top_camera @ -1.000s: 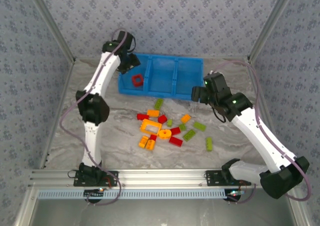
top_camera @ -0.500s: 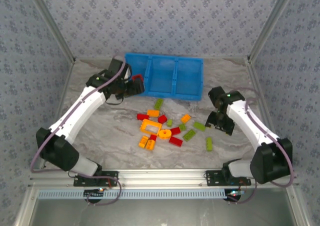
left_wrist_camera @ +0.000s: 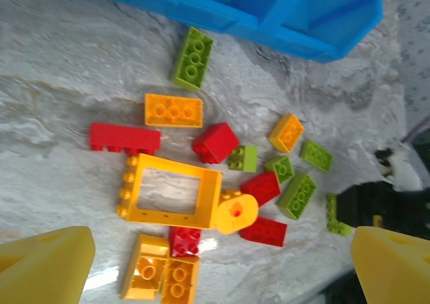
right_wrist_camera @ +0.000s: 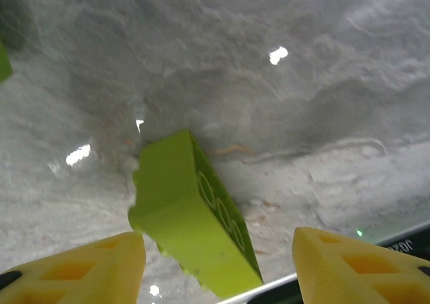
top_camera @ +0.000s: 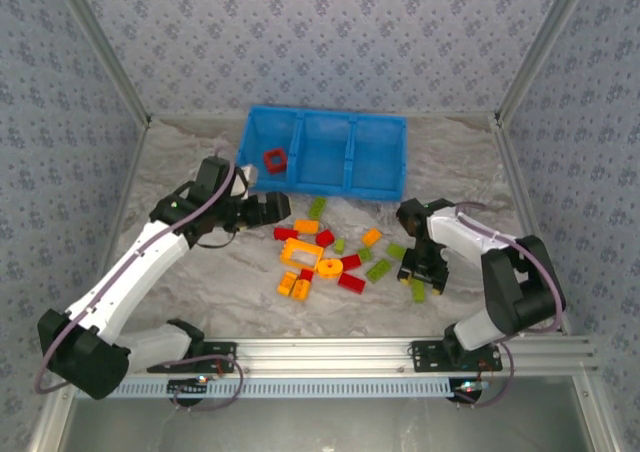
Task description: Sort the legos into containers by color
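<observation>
- Watching top view: left gripper (top_camera: pixel 275 209) spread wide, empty, left of the lego pile (top_camera: pixel 318 257); bin (top_camera: pixel 330 115) at upper centre holds one red frame brick (top_camera: pixel 274 160).
- Left wrist: pile bricks touch mid-frame, so closing could grab mixed colours.
- Right wrist: right gripper (right_wrist_camera: pixel 218 250) jaws apart astride the tilted lime brick (right_wrist_camera: pixel 191 216), unclamped; brick may twist out.

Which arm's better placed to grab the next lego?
Right. The right pincer straddles a lime green lego right of the pile; the left pincer hovers open, lined up on nothing.
</observation>
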You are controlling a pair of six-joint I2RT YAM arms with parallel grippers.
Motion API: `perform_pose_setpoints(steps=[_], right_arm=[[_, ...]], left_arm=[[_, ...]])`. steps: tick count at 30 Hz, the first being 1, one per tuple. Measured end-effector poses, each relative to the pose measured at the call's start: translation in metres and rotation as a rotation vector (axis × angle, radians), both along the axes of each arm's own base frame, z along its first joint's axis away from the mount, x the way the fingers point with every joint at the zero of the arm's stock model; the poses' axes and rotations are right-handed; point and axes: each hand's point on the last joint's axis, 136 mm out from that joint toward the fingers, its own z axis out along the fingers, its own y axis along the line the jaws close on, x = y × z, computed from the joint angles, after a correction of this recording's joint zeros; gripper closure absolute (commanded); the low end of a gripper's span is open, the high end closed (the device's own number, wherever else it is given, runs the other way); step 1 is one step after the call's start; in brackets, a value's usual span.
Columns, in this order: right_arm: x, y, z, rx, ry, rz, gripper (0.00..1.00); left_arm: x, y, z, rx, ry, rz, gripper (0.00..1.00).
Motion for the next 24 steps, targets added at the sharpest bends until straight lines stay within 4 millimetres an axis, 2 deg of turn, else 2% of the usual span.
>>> perform_pose_setpoints(steps=[2, 7, 11, 15, 17, 19, 21, 24], right_arm=[[0.001, 0.001, -0.005, 0.01, -0.008, -0.002, 0.43], [0.005, 0.004, -0.013, 0.027, -0.032, -0.008, 0.57], [0.007, 0.003, -0.017, 0.028, -0.04, -0.01, 0.76], [0.011, 0.001, -0.009, 0.007, -0.071, 0.012, 0.8], [0.02, 0.004, 0.007, -0.018, -0.113, 0.056, 0.79], [0.043, 0.019, 0.036, -0.017, -0.196, 0.124, 0.79], [0.084, 0.043, 0.076, 0.014, -0.335, 0.175, 0.79], [0.144, 0.072, 0.127, 0.042, -0.506, 0.215, 0.79]], left_arm=[[0.001, -0.002, -0.006, -0.036, 0.021, 0.007, 0.02], [0.005, -0.003, -0.01, -0.099, 0.046, 0.033, 0.02], [0.008, -0.006, -0.006, -0.129, 0.04, 0.034, 0.02], [0.009, -0.007, -0.004, -0.137, 0.039, 0.042, 0.02], [0.01, -0.005, -0.005, -0.137, 0.041, 0.055, 0.02], [0.014, 0.0, -0.004, -0.139, 0.044, 0.077, 0.02], [0.021, 0.007, 0.0, -0.144, 0.039, 0.113, 0.02], [0.04, 0.019, 0.022, -0.172, -0.002, 0.173, 0.02]])
